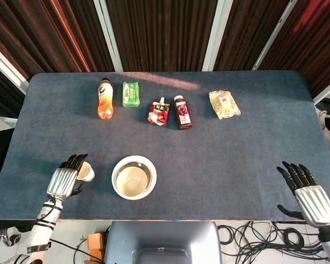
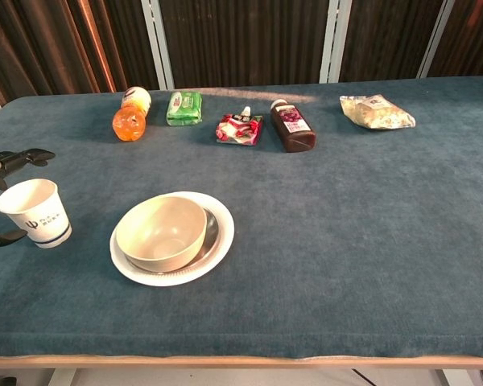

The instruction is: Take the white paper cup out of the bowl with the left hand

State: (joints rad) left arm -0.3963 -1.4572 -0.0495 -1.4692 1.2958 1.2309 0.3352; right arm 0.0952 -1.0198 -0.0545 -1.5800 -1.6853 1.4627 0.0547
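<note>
The white paper cup point(image 1: 86, 172) point(image 2: 36, 213) stands upright on the blue table, left of the beige bowl point(image 1: 133, 177) point(image 2: 161, 232). The bowl sits on a white plate point(image 2: 221, 233) and has nothing in it. My left hand point(image 1: 63, 180) is at the cup's left side with its fingers point(image 2: 20, 157) stretched out behind the cup and the thumb in front, clear of the cup's wall. My right hand point(image 1: 308, 192) rests near the table's front right corner, fingers spread and holding nothing; only the head view shows it.
Along the far side lie an orange drink bottle point(image 1: 104, 99), a green pack point(image 1: 131, 93), a red pouch point(image 1: 158, 114), a dark bottle point(image 1: 182, 112) and a snack bag point(image 1: 224, 104). The table's front edge runs just below the left hand.
</note>
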